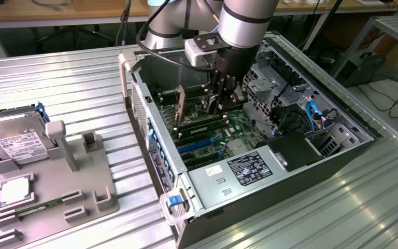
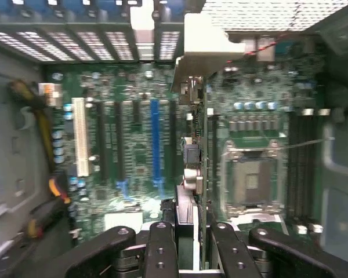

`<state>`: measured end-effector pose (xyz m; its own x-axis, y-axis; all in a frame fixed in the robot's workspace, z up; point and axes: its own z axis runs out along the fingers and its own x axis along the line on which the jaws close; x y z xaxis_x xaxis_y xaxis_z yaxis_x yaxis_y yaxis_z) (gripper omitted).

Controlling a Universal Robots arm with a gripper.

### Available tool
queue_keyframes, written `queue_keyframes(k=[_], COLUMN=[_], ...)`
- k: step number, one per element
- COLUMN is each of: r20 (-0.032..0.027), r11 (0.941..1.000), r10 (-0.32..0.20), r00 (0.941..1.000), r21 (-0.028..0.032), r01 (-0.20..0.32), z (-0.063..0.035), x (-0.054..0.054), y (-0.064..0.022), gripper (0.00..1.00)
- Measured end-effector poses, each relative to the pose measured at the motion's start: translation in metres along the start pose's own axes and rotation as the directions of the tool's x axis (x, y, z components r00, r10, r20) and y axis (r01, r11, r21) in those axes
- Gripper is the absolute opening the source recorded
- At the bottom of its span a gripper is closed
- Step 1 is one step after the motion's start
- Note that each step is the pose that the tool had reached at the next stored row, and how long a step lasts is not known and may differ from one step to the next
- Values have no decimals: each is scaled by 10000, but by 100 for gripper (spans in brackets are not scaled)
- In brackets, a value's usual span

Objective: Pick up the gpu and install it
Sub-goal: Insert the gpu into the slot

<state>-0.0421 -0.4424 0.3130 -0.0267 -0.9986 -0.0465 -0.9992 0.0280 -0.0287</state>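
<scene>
The metal table (image 1: pixel 60 78), ribbed and silver, carried everything. On it the open computer case (image 1: pixel 337 155) lay on its side, its motherboard (image 2: pixel 133 145) facing up, and the robot arm (image 1: pixel 244 26) reached down into it from above.

To the exterior view's left of the case sat a grey parts tray (image 1: pixel 81 197), well apart from the arm. A hard drive (image 1: pixel 16 140) with a white label leaned in its far corner, and a square silver processor (image 1: pixel 16 189) lay flat in a recess nearer the camera.

Inside the case, a power supply (image 1: pixel 247 171) with a dark label filled the near end. The wrist view showed the board's expansion slots side by side: one white slot (image 2: pixel 80 136), dark ones beside it, and one blue slot (image 2: pixel 155 139). The processor socket (image 2: pixel 250 176) stood bare, flanked by memory slots.

The gripper (image 2: pixel 188 246) hung low over the board, its fingers (image 2: pixel 162 249) drawn narrow and pinched on the gpu (image 2: pixel 192 156), which stood edge-on between them (so only its thin dark edge and a few components showed). Its silver bracket (image 2: pixel 206 40) stopped short of the case's rear wall. The card stood upright over the board between the blue slot and the socket; whether it was seated in a slot could not be told.
</scene>
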Motion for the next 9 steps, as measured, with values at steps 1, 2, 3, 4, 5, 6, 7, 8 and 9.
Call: queue_keyframes(k=[1,2,3,4,5,6,7,8,9], r20=[-27,-21,-9,15,54,80,94,93,92], r11=[10000,10000,10000,10000,10000,9999,9999,9999,9999], r10=[-4,-15,-37,-56,-81,-105,-131,-138,-140], r00=[10000,10000,10000,10000,10000,9999,9999,9999,9999], r21=[0,0,-1,-4,-5,-7,-7,-8,-9], r01=[4,15,37,56,81,105,131,138,140], z=[1,6,12,16,23,32,42,53,63], x=[1,1,1,3,4,4,5,9,16], y=[0,0,6,23,37,44,46,47,47], gripper=[28,28,28,28,28,28,28,28,28])
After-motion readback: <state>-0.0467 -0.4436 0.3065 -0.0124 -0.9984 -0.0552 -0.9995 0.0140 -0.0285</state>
